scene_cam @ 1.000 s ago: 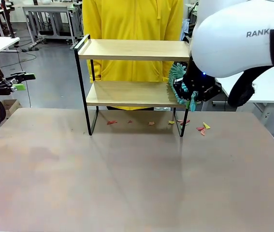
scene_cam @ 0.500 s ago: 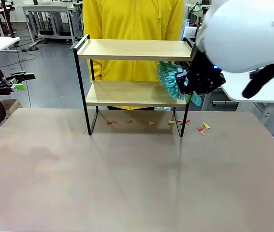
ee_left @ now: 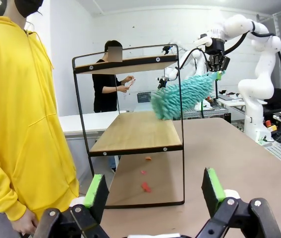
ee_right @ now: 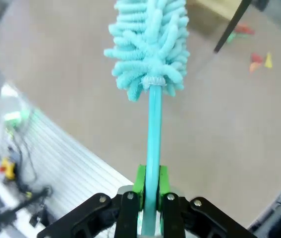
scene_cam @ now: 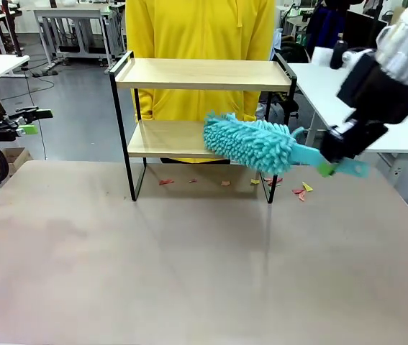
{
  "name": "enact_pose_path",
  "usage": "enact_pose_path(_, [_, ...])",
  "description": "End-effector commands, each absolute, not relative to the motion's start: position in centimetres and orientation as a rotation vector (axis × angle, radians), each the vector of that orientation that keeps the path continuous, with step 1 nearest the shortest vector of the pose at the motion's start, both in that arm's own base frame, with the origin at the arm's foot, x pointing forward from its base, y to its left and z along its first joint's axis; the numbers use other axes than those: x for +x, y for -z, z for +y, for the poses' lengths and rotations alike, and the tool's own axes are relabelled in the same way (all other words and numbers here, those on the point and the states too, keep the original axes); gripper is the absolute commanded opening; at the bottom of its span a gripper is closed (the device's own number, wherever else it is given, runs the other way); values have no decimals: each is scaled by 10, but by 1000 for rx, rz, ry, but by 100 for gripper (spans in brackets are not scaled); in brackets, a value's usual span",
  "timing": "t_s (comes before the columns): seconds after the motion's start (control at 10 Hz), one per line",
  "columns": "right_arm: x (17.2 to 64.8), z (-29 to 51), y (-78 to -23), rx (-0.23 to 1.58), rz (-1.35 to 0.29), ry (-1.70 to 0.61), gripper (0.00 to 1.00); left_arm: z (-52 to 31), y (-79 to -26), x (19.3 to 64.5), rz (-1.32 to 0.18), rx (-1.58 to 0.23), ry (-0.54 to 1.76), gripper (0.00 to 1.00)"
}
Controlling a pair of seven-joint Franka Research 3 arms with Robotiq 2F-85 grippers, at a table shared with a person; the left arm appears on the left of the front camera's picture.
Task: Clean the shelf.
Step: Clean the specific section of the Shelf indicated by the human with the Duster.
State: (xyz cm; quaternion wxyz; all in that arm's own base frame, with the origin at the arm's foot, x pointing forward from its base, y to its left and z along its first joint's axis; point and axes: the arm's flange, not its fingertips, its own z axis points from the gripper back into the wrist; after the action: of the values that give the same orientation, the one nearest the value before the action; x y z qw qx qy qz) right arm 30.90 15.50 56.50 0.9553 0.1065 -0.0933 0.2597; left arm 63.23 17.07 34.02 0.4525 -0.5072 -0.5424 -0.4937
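The shelf (scene_cam: 189, 74) stands at the far middle of the table, both light boards bare; from the side it appears as the shelf (ee_left: 135, 131). My right gripper (scene_cam: 331, 164) is shut on the handle of a teal fluffy duster (scene_cam: 250, 144). The duster's head hangs in front of the lower board's right end and covers the right front post. In the right wrist view the gripper (ee_right: 150, 194) clamps the duster (ee_right: 148, 44) by its thin handle. My left gripper (ee_left: 154, 198) is open and holds nothing; it waits off the table's left edge, gripper (scene_cam: 37, 121).
Small red and yellow paper scraps (scene_cam: 301, 191) lie on the table (scene_cam: 189, 273) under and right of the shelf, also as scraps (ee_left: 145, 186). A person in a yellow hoodie (scene_cam: 196, 29) stands close behind the shelf. White tables flank both sides.
My right arm has swung to the front and to the right. The duster came out from the shelf's right end and now lies level, head pointing left across the lower board's front.
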Motion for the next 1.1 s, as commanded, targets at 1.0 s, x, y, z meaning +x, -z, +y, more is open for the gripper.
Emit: enact_pose_path(1.0, [277, 98, -513, 107, 327, -924, 13, 170, -343, 631, -1340, -1246, 1218, 100])
